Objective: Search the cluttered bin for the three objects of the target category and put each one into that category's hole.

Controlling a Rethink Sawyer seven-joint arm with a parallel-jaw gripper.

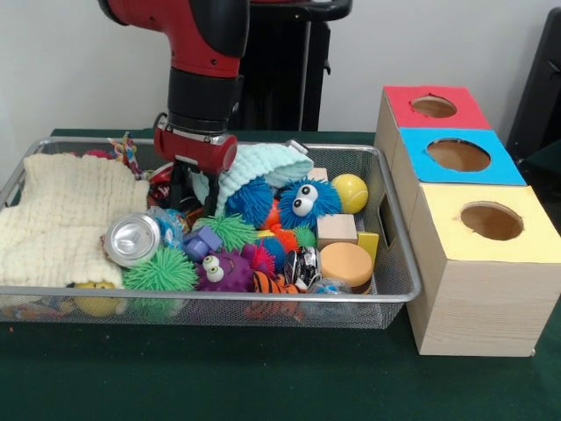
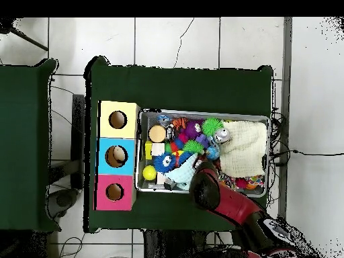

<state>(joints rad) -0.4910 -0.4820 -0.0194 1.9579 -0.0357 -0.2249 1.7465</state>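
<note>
Green-covered table (image 1: 263, 386) bearing the cluttered bin (image 1: 219, 296) — a shallow silver wire-mesh basket — with three wooden boxes just beside its end at 3 o'clock in the front view. The boxes stand in a row: yellow-topped box (image 1: 486, 263) nearest the camera, blue-topped box (image 1: 460, 156) in the middle, red-topped box (image 1: 434, 107) farthest, each with a round hole in its top.

The red and black arm (image 1: 202, 61) descends from 12 o'clock into the bin's far half. Its gripper (image 1: 191, 197) reaches down among the toys, the bin lying all around and beneath it; the jaws stand wide; whether they hold anything cannot be told, since clutter hides their tips.

Within the bin, by size: a cream waffle-weave cloth (image 1: 66, 219) fills the 9 o'clock end; a pale mint knitted cloth (image 1: 263, 167) lies just beside the gripper toward 3 o'clock; a blue fuzzy toy with large eyes (image 1: 302, 203) sits toward the 3 o'clock end; a green spiky ball (image 1: 159, 272) and a purple spiky creature (image 1: 226, 270) lie at the near rim; a silver can (image 1: 133, 239) rests on its side against the cream cloth; a tan wooden disc (image 1: 346, 263), a wooden block (image 1: 337, 230) and a yellow ball (image 1: 350, 193) occupy the 3 o'clock end.

In the overhead view the arm (image 2: 232, 205) enters from 5 o'clock and covers the bin's (image 2: 201, 113) lower edge.
</note>
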